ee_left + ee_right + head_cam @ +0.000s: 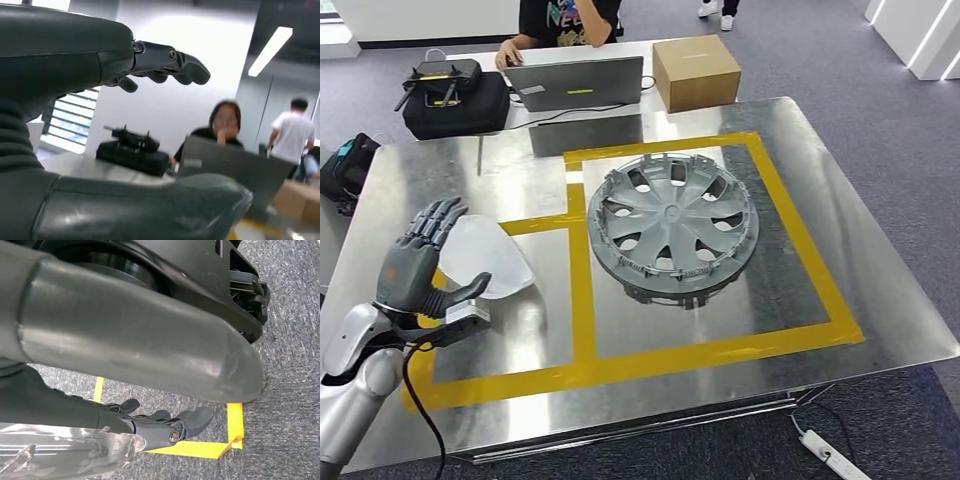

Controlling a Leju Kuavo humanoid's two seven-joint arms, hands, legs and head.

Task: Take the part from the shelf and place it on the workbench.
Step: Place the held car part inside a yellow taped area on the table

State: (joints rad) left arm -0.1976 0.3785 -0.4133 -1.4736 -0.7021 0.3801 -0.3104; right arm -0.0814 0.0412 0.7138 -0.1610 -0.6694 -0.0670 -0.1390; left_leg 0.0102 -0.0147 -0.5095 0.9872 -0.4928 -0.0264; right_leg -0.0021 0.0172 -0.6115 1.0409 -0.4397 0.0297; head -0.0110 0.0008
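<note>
- While the left hand (414, 262) hovers empty, fingers (435, 222) spread, at the tabletop's (848, 260) nine o'clock edge, the white part (487, 258) lies touching it; a careless pull-back could drag the part along.
- Left wrist view: fingers apart, nothing held.
- Right wrist view: right hand (166, 427) released, hanging over carpet (286, 390).

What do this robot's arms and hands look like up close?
The left arm is a smooth silver shell with rounded joints, and a black cable loops beside its wrist. The left hand is dark grey, with a thick grey thumb and slim, darker, jointed fingers with small screws at the knuckles. The right hand has the same grey thumb and dark fingers.
</note>
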